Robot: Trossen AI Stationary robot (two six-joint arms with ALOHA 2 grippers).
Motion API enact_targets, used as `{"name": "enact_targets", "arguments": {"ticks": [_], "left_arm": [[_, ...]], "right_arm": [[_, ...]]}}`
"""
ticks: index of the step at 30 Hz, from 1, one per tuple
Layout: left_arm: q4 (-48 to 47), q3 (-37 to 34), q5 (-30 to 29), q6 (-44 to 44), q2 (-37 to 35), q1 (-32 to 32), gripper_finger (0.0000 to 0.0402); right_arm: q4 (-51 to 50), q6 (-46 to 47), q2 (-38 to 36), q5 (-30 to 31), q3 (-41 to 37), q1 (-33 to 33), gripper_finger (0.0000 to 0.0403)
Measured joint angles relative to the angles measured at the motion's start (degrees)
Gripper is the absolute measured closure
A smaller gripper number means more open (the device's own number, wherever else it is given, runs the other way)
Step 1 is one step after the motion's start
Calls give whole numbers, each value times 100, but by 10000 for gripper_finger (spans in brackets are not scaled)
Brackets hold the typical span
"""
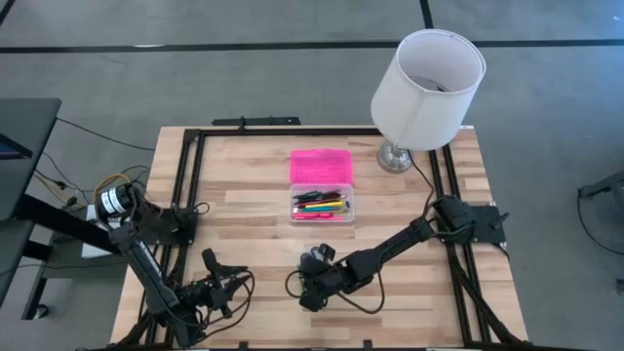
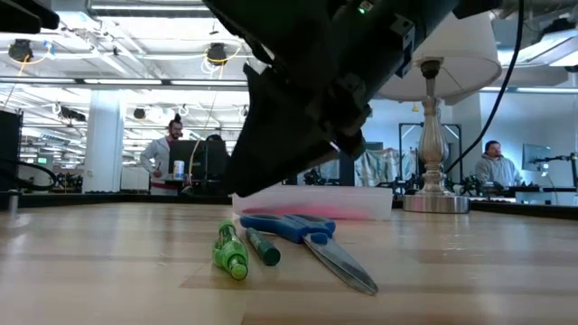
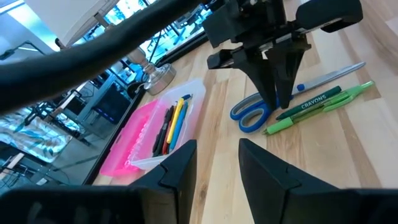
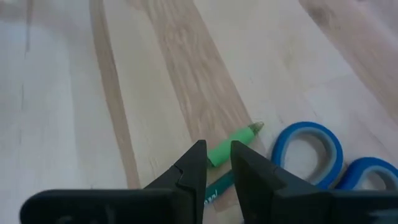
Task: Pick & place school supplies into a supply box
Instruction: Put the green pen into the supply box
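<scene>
The supply box's clear base (image 1: 322,205) lies mid-table with several pencils and pens in it, its pink lid (image 1: 320,166) open flat on the far side. Nearer the front edge, blue-handled scissors (image 3: 249,115), a dark green crayon (image 3: 314,101) and a light green pen (image 3: 323,106) lie flat side by side on the wood. My right gripper (image 4: 217,163) hangs just above them, pointing down at a slant, its fingers a narrow gap apart over the light green pen's end (image 4: 233,146). My left gripper (image 3: 214,168) waits open near the front left, facing them.
A white-shaded lamp (image 1: 427,88) stands at the table's far right corner, its cord running along the right side. Black rails (image 1: 190,175) frame the tabletop. Bare wood lies between the box and the loose supplies. People sit at desks in the room beyond.
</scene>
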Motion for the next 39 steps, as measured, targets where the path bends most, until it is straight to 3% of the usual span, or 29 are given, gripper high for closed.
{"name": "enact_targets", "arguments": {"ticks": [12,23,33,39], "left_arm": [[1,0,-62,1,1,0,288],[0,0,-45,-2,2,0,288],[-2,0,-43,-4,2,2,288],[0,0,-46,-6,2,5,288]], "right_arm": [[482,-37,470,-136,39,-112,337],[463,-154,466,-267,134,-154,337],[373,402,464,-559,158,-243,337],[361,68,461,-590,156,-262,337]]}}
